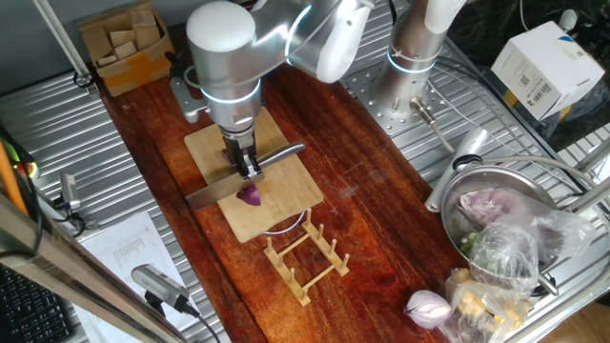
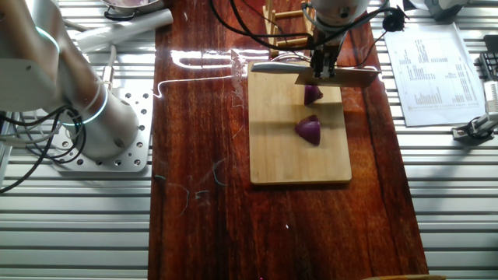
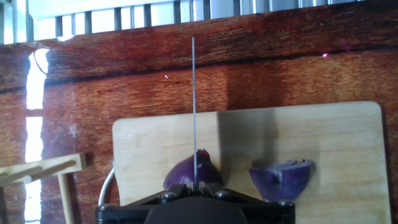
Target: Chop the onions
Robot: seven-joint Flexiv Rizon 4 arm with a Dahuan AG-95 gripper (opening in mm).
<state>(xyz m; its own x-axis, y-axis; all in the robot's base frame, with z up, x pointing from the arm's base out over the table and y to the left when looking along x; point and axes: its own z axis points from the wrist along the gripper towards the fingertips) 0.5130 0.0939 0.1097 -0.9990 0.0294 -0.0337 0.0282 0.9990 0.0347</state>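
Observation:
My gripper (image 1: 246, 168) is shut on a cleaver, with its blade (image 1: 213, 195) held over the wooden cutting board (image 1: 286, 181). Two purple onion wedges lie on the board (image 2: 296, 159): one (image 2: 313, 94) right under the blade (image 2: 331, 76), the other (image 2: 309, 129) apart from it. In the hand view the blade (image 3: 193, 106) is an edge-on thin line running onto the nearer wedge (image 3: 183, 173); the second wedge (image 3: 283, 177) lies to its right. I cannot tell if the blade touches the wedge. One fixed view shows only one wedge (image 1: 250, 195) in full.
A wooden rack (image 1: 305, 255) stands just off the board's near end. A whole onion (image 1: 427, 307), bagged vegetables and a metal bowl (image 1: 496, 186) sit at the right. A cardboard box of wooden blocks (image 1: 124, 43) is at the back left. Printed paper (image 2: 432, 70) lies beside the board.

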